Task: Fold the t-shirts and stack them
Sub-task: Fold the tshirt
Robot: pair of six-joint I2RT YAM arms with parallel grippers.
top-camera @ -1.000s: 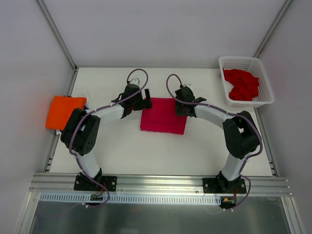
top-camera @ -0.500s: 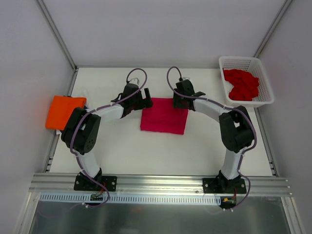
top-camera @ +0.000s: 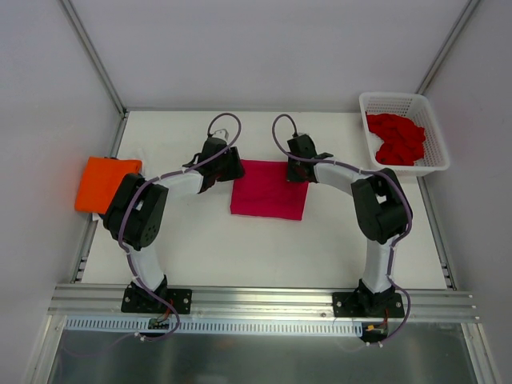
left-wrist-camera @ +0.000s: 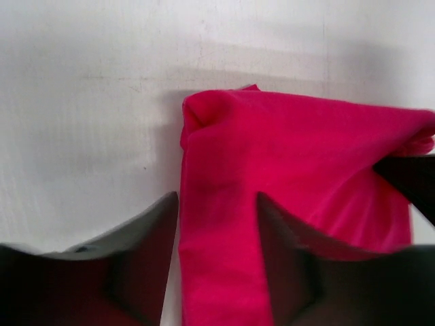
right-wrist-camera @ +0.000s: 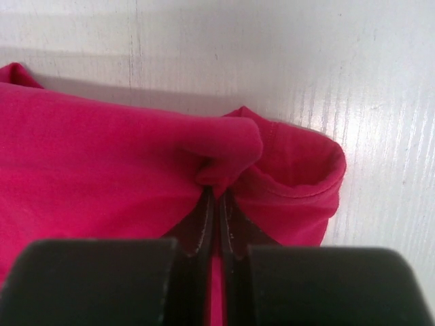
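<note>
A folded crimson-pink t-shirt (top-camera: 268, 190) lies flat in the middle of the table. My left gripper (top-camera: 232, 166) is at its far left corner. In the left wrist view the jaws (left-wrist-camera: 216, 204) stand apart astride the cloth's left edge (left-wrist-camera: 204, 224), with a sliver of table showing beside the left finger. My right gripper (top-camera: 298, 170) is at the far right corner. In the right wrist view it (right-wrist-camera: 216, 193) is shut on a bunched pinch of the pink cloth (right-wrist-camera: 231, 153), beside a hemmed opening (right-wrist-camera: 306, 176).
An orange folded t-shirt (top-camera: 104, 182) lies at the table's left edge. A white lattice basket (top-camera: 392, 96) with crumpled red t-shirts (top-camera: 396, 140) stands at the far right corner. Frame posts run along both sides.
The right gripper has shifted toward the shirt's far edge and closed on its corner. The left jaws have narrowed around the left edge.
</note>
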